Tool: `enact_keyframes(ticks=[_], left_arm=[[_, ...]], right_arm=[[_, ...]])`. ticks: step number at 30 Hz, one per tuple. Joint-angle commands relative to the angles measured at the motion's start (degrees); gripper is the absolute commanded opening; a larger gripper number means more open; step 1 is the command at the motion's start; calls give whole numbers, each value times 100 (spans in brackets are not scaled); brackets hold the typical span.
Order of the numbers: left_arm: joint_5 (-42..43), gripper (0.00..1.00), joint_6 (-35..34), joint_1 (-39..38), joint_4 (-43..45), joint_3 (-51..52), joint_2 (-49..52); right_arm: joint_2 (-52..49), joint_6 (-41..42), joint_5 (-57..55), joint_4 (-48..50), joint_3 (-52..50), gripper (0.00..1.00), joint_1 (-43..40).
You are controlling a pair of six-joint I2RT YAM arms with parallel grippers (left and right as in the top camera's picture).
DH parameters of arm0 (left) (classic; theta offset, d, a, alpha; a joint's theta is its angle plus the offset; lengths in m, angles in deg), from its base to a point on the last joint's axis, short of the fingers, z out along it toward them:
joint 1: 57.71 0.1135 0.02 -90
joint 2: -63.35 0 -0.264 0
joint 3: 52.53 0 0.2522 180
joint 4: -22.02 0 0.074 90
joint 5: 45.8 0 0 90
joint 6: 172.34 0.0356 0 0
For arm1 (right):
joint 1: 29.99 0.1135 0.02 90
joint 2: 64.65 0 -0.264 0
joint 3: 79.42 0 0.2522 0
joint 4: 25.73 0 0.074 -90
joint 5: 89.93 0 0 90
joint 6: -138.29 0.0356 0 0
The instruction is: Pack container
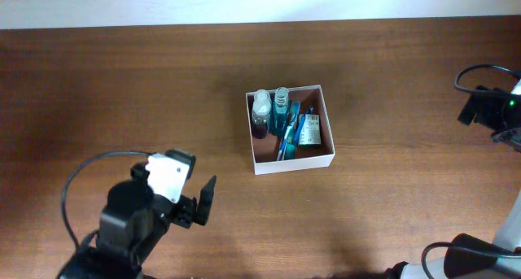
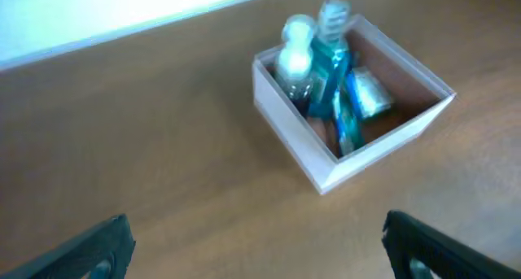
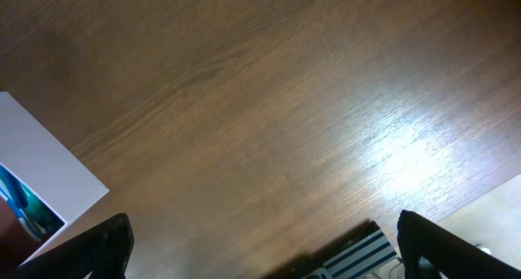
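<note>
Released at the left tool (image 2: 252, 234), with dark fingers (image 2: 102, 246) spread to both lower corners of its wrist view and nothing gripped between. Poised over bare brown desk (image 2: 146, 149), near the front left in the overhead view, well apart from the container (image 2: 326, 161). Only open wood grain between that tool and the box. Behind it, on the left arm, a white housing (image 1: 167, 175) and a thin black cable (image 1: 68, 193) in a loose loop.

Released too at the right tool (image 3: 260, 238), with black fingers (image 3: 102, 246) wide apart and empty. Below it, glossy wood with a bright patch of glare (image 3: 407, 157). At the left edge of that wrist view, one white corner of the container, with a sliver of blue inside. At the bottom edge, a black-and-white striped thing (image 3: 358, 250), too cropped to name.

Just right of the desk's middle: the container, square and shallow, of cardboard, with white outer walls and a pinkish-brown inside. Packed toward its left half and touching one another: a clear bottle (image 1: 260, 116) with dark liquid and a pale cap, just beside it a teal bottle (image 1: 282, 108), then a slim blue stick (image 1: 286, 142) lying diagonally. Against the right wall, a small green-and-white packet (image 1: 309, 131). Both bottles stand upright. Along the far edge, a pale strip of wall (image 1: 244, 2).
</note>
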Motion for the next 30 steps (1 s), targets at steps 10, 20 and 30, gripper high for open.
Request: enact_keyframes(ticks=[10, 20, 30], left_arm=[[1576, 99, 850, 1303, 1718, 1884, -1285], [1580, 99, 1102, 1580, 2415, 2719, -2358], [1576, 99, 1104, 1659, 2730, 3366, -3314]], right_arm=[[59, -11, 13, 17, 9, 99, -35], [59, -11, 13, 17, 9, 99, -35], [59, -11, 13, 17, 9, 98, -35]])
